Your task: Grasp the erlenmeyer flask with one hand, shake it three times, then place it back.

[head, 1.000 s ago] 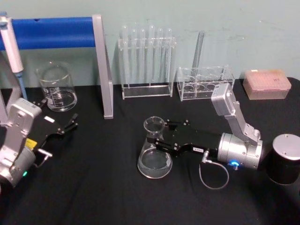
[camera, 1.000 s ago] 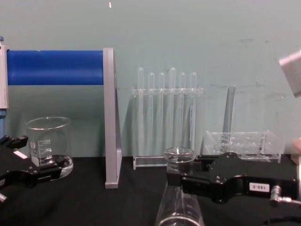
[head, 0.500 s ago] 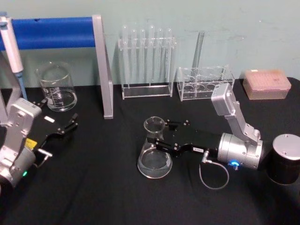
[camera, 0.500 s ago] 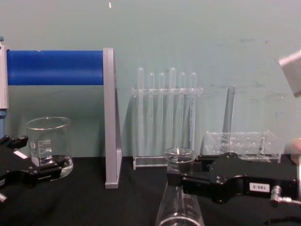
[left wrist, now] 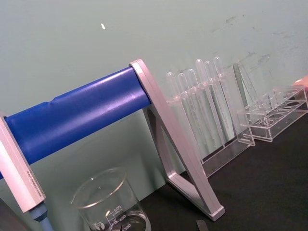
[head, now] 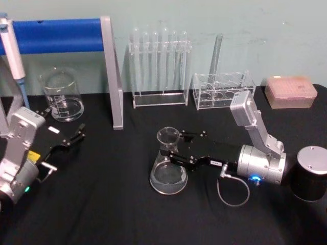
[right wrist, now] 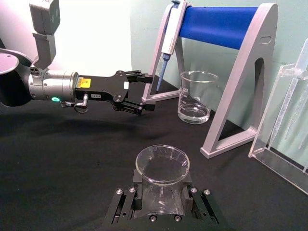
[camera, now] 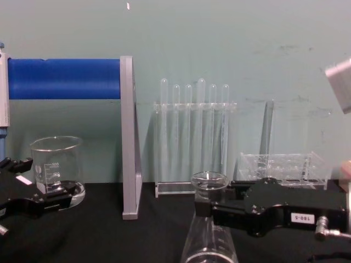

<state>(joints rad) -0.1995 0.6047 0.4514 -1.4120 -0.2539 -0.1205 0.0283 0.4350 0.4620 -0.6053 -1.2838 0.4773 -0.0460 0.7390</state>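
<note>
On the black tabletop [head: 102, 204] my right gripper [head: 171, 149] pinches the flask [head: 168, 168] by its neck. My left gripper [head: 76, 135] sits spread, far left.

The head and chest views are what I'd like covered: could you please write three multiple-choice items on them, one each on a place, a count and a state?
1. Where is the right gripper?
A. at the neck of the clear glass erlenmeyer flask
B. over the pink tip box
C. beside the beaker

2. How many test tubes stand in the tall clear rack?
A. two
B. six
C. ten

3. How is the flask?
A. lying on its side
B. upright on the black table
C. upside down

Answers: 1 A, its jaws flank the neck. 2 B, six tubes in the chest view. 3 B, its base rests on the table.
</note>
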